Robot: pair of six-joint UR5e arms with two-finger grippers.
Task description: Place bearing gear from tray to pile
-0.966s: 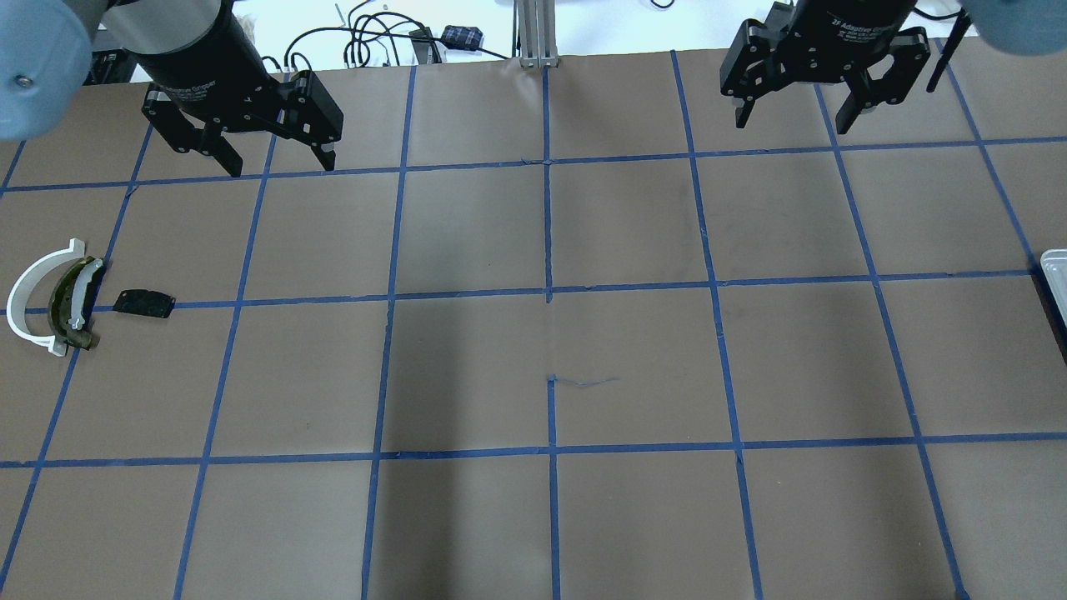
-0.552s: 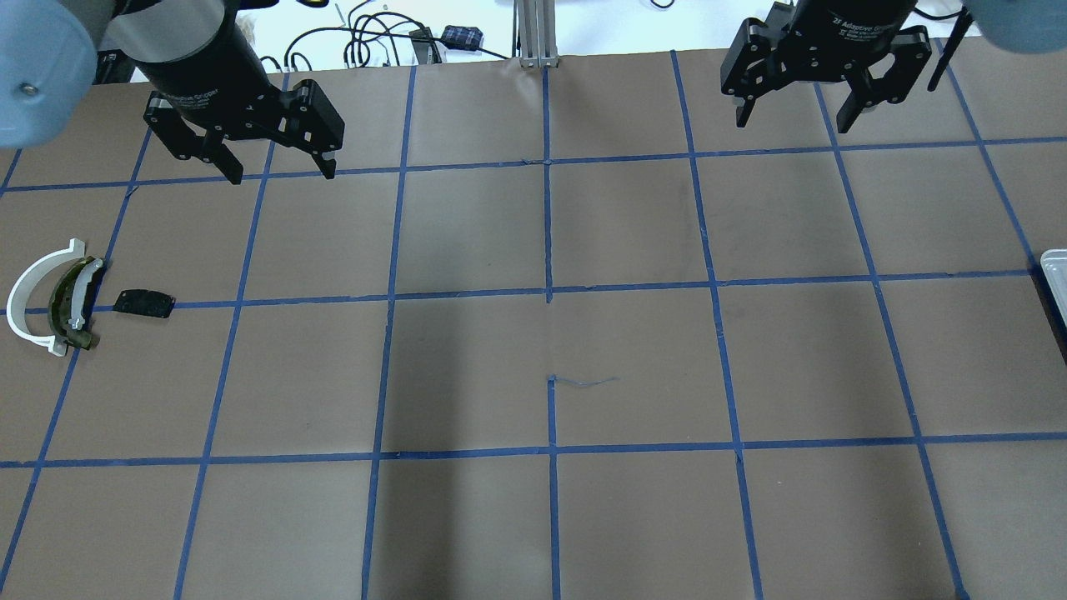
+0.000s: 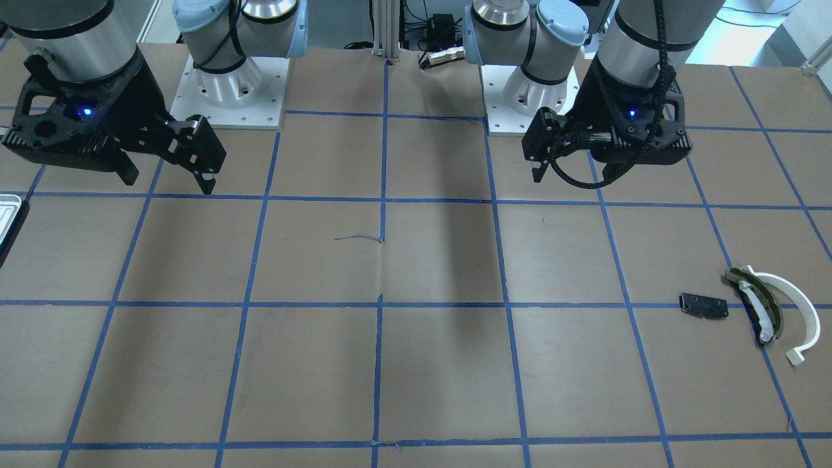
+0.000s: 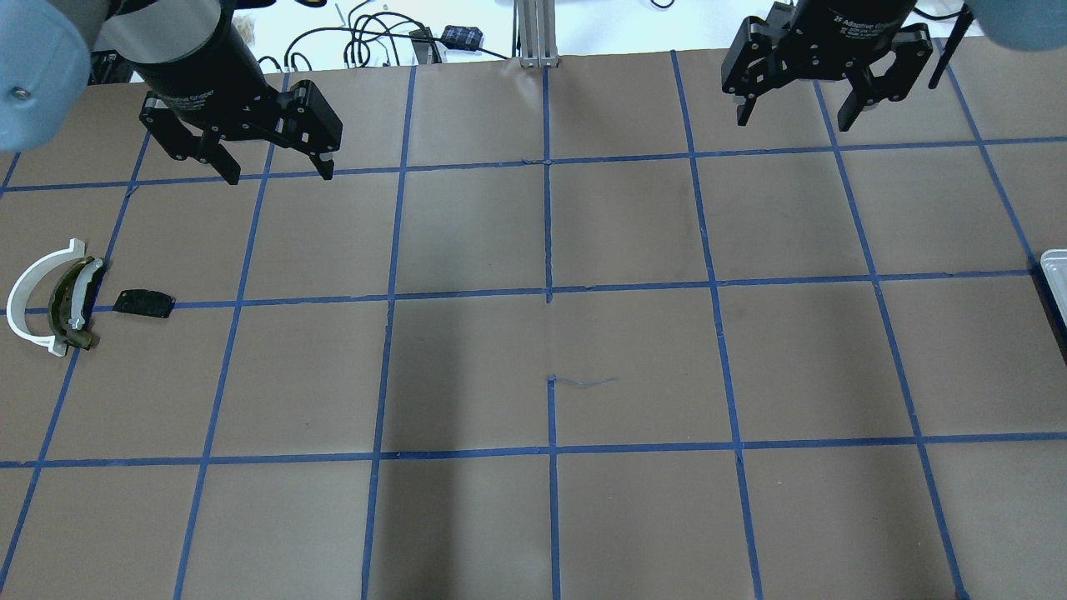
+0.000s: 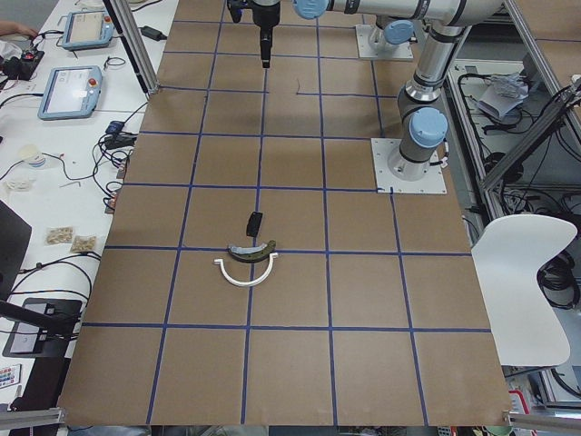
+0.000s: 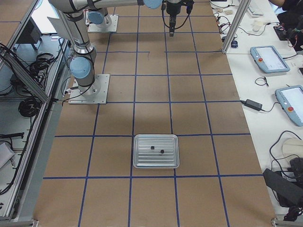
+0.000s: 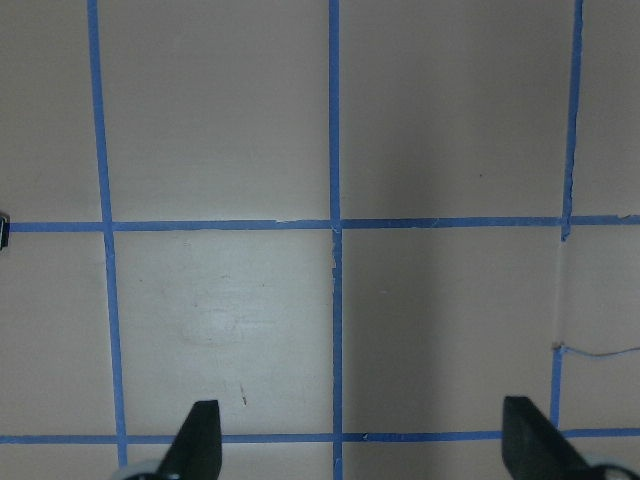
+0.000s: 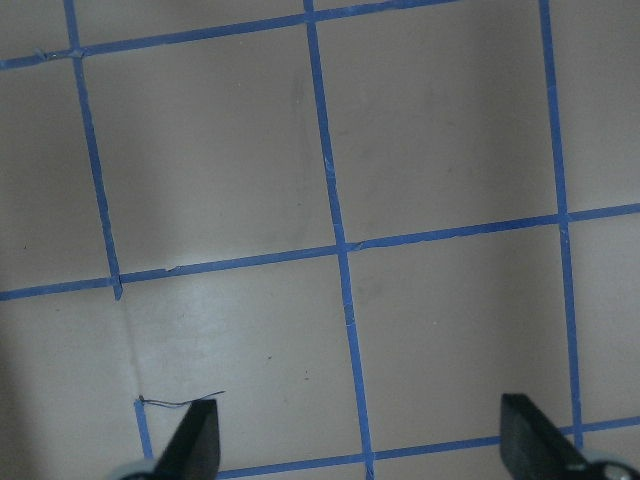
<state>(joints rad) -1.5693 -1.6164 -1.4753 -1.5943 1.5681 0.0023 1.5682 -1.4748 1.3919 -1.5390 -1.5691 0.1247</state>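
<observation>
The tray (image 6: 156,163) lies on the table at my right end, and only its edge shows in the overhead view (image 4: 1055,268). Two tiny black round parts (image 6: 152,147) (image 6: 162,152) lie in it; I cannot tell which is the bearing gear. The pile lies at the left end: a white half-ring arc (image 4: 25,287), a dark olive curved piece (image 4: 62,304) and a flat black plate (image 4: 143,302). My left gripper (image 4: 277,172) is open and empty, high and back from the pile. My right gripper (image 4: 793,119) is open and empty, far from the tray.
Brown paper with a blue tape grid covers the table (image 4: 550,375). Cables and a metal post (image 4: 533,33) stand beyond its far edge. The two arm bases (image 3: 227,91) (image 3: 530,97) stand at the robot side.
My left gripper has shifted slightly and stays open. My right gripper has barely moved. The parts have not moved.
</observation>
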